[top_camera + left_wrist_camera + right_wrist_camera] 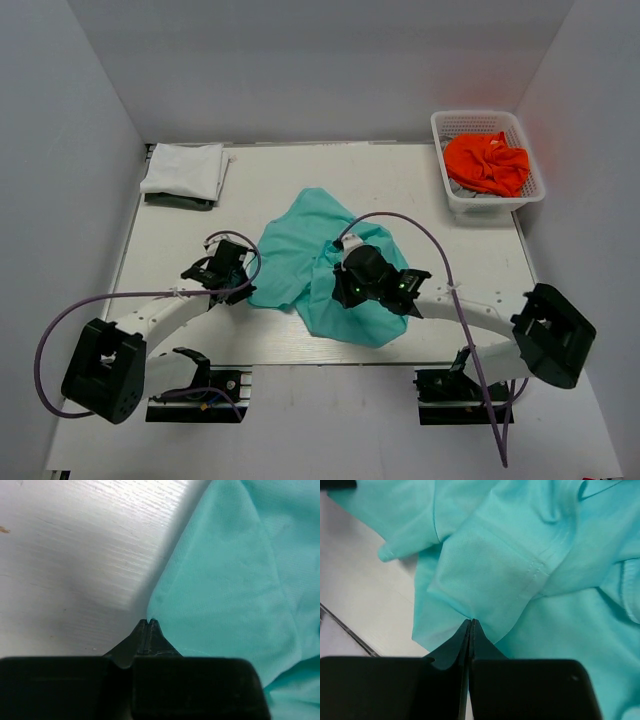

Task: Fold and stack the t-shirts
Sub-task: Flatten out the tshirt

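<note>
Spreading the teal t-shirt [300, 250] flat is judged to be the step in hand, and it depends on which way the cloth lies from each pair of fingers. The shirt is crumpled at the middle of the table [420, 190], with its long axis running from far to near and slanting toward the right. The left gripper [148, 622] is set at the shirt's left edge, so the cloth lies to its right. The right gripper [471, 622] is set over the near-right part, with cloth on most sides, and is nearer the bulk.

Both pairs of fingers are pressed together. A raised fold is pinched at the right tips, and the hem appears to be nipped at the left tips.

Only the overhead view shows the white t-shirt [185, 168] folded on the dark t-shirt [178, 201] at far left, and the orange t-shirt [487, 163] in the basket [478, 117] at far right. The fingertips are masked there by the wrists. Only the wrist views show the tips meeting the cloth.
</note>
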Controlling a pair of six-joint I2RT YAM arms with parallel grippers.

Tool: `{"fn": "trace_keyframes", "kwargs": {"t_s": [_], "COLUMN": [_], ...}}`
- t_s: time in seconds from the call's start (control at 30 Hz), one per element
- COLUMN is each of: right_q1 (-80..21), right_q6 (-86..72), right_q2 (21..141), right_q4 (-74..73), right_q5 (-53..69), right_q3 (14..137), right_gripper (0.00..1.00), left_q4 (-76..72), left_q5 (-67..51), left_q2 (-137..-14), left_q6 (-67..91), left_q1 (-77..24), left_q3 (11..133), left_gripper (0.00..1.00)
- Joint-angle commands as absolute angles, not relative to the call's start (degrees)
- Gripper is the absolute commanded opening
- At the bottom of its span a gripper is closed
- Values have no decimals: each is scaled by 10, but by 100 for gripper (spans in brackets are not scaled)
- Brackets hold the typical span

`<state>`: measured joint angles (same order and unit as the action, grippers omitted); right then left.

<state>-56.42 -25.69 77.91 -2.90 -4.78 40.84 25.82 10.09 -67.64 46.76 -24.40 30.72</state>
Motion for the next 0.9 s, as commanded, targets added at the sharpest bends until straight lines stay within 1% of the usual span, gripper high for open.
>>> {"fn": "trace_keyframes", "kwargs": {"t_s": [0.0,0.13,0.17,0.23,0.27,0.33,0.47,0.5,0.67,0.77,0.8,0.87], "right_q1": [-566,-567,-564,-564,-564,-564,-563,-563,-563,-564,-563,-565], "right_q6": [-286,-280,-273,-267,-266,-270,-284,-284,-209,-145,-115,-102], "right_q2": [718,631,608,580,565,546,502,497,452,425,415,399], "right_q4": [-32,-49,-57,-91,-104,-155,-213,-225,-208,-172,-167,-162], "right_q5": [-125,-197,-232,-266,-324,-392,-558,-579,-613,-587,-571,-556], "right_q3": [396,387,388,406,414,450,503,511,597,634,648,681], "right_gripper": [0,0,0,0,0,0,0,0,0,0,0,0], "left_q4": [282,295,295,302,302,297,302,302,325,315,309,302], "left_q5": [111,104,98,98,98,107,169,176,219,224,209,193], "left_q2": [-633,-588,-579,-562,-544,-525,-495,-495,-495,-490,-484,-478], "left_q6": [458,445,445,445,445,440,439,434,428,408,398,382], "left_q1": [-246,-246,-246,-246,-246,-246,-246,-246,-246,-246,-246,-246], "left_q3": [340,370,388,409,431,464,542,560,690,748,773,802], "left_gripper": [0,0,0,0,0,0,0,0,0,0,0,0]}}
